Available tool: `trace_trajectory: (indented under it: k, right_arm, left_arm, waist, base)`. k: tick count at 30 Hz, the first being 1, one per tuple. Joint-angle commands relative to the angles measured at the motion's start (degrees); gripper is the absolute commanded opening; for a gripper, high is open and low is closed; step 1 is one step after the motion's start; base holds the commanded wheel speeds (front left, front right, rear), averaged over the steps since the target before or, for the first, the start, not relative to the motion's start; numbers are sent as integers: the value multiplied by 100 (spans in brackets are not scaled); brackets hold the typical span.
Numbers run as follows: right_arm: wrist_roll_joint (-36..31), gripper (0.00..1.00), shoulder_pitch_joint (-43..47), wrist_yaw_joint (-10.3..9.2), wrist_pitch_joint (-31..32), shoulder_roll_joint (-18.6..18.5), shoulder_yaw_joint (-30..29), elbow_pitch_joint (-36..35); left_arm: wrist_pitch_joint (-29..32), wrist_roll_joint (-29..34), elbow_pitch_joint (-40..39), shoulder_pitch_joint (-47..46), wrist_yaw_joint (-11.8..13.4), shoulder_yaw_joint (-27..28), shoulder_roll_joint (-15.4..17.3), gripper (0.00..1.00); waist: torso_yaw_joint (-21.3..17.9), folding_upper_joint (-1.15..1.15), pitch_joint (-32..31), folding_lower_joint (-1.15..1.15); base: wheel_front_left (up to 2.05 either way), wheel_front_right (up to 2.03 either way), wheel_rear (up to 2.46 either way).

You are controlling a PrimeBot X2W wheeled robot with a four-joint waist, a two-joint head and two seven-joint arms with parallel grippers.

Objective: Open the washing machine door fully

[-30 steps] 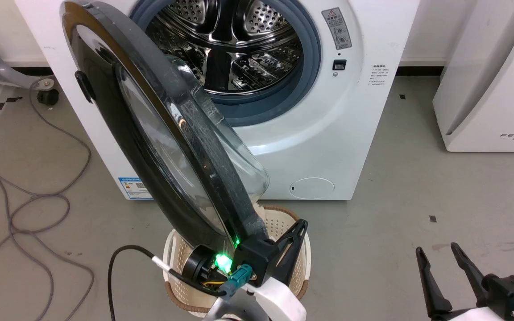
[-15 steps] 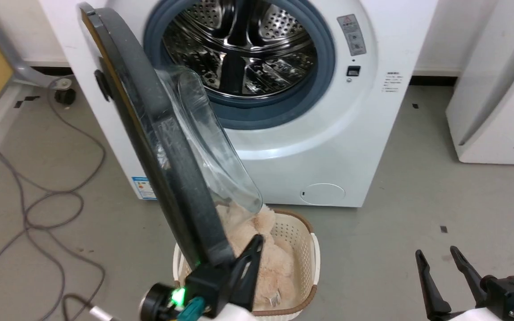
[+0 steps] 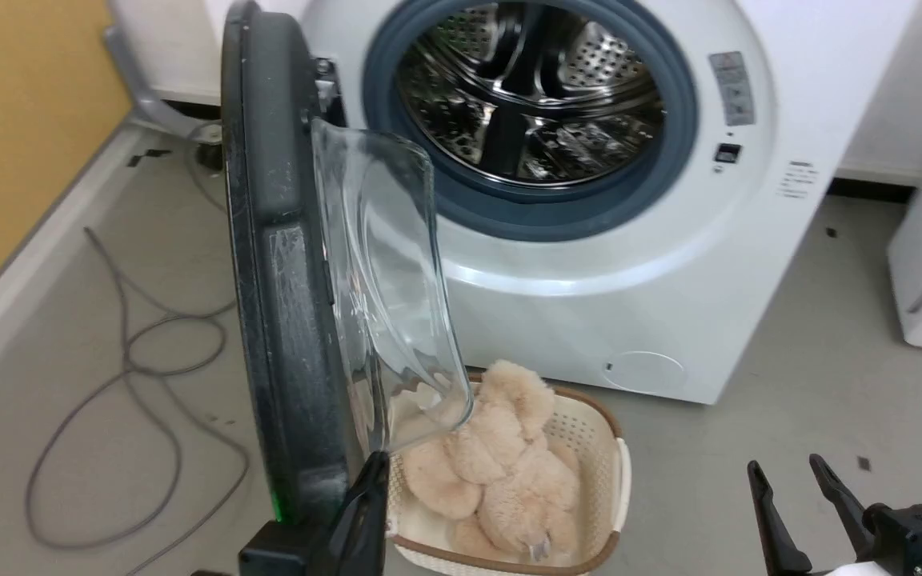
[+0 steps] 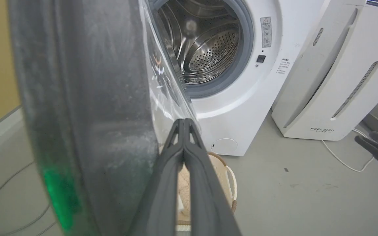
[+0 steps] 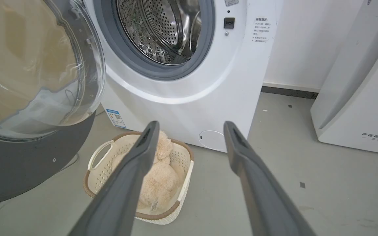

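L gripper (image 4: pixel 184 122), fingers clenched on nothing, rests against the washing machine door (image 3: pixel 285 280) (inner rim); push outward along hinge arc. R gripper (image 5: pixel 190 124) spread, idle.

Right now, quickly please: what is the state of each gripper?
Left gripper: closed, nothing between its fingers, next to the inner side of the door.
Right gripper: open, empty.
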Motion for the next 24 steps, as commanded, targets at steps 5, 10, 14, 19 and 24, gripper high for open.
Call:
trace_trajectory:
  k: [5, 10, 14, 19, 24]
  right_arm:
    - [56, 100, 88, 3, 25, 19, -25, -30]
    - [71, 100, 68, 3, 28, 19, -18, -36]
    - [83, 100, 58, 3, 36, 19, -3, -33]
    - [90, 100, 49, 3, 50, 19, 15, -23]
    - [112, 100, 64, 3, 55, 19, -7, -5]
  left_arm:
    - [-57, -43, 10, 271, 192, 273, 127, 0]
    - [-235, -209, 200, 368, 319, 643, 187, 0]
    - [-444, -396, 484, 339, 340, 1022, 289, 0]
    - [-687, -659, 894, 211, 346, 1550, 441, 0]
    - [-982, -948, 1439, -38, 311, 2155, 653, 0]
  waist:
    - [350, 0, -48, 0]
    - [509, 0, -68, 0]
    - [550, 0, -69, 0]
    - [508, 0, -58, 0]
    - [457, 0, -40, 0]
  base:
    - [0, 0, 0]
    - [0, 0, 0]
    - [0, 0, 0]
    - [0, 0, 0]
    - [0, 0, 0]
